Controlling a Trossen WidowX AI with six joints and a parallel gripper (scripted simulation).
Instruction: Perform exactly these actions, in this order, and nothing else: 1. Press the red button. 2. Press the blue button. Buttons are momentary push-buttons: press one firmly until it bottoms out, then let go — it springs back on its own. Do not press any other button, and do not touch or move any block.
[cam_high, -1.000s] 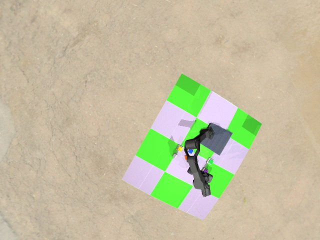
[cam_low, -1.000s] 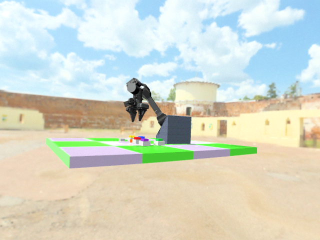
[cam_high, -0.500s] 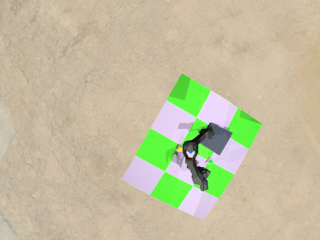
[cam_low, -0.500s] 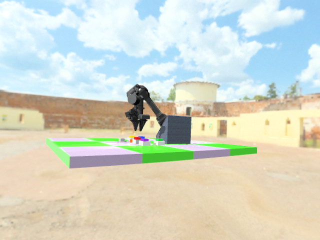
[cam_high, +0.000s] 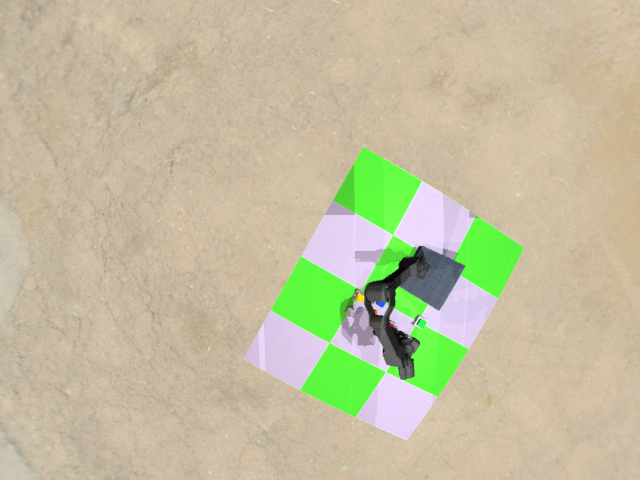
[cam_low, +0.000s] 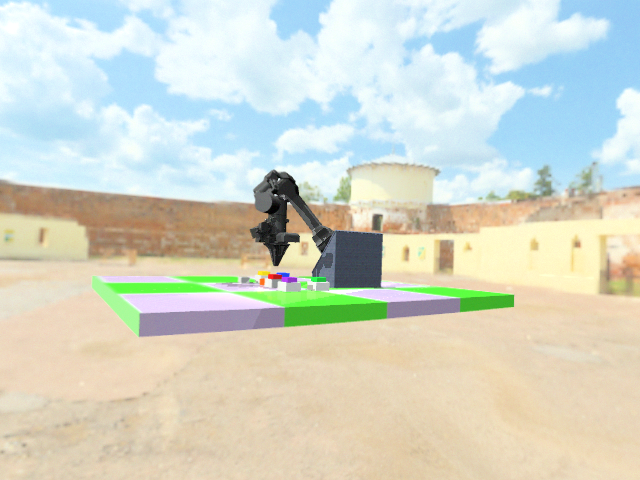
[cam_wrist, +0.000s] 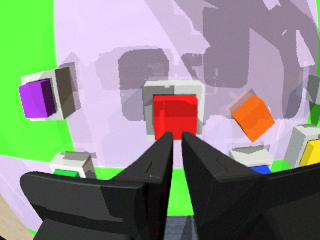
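While it hangs point-down over the buttons:
gripper (cam_wrist: 175, 136): fingers nearly together, nothing between them.
Red button (cam_wrist: 175, 115): just past the fingertips, in its pale housing, on a lilac square.
Blue button (cam_wrist: 262, 170): right of the fingers, mostly hidden behind the right one.
Neighbours: orange block (cam_wrist: 254, 118) right of red, with a gap; purple button (cam_wrist: 36, 99) well apart on the left.
Platform edge (cam_low: 206, 320): well away from the buttons.
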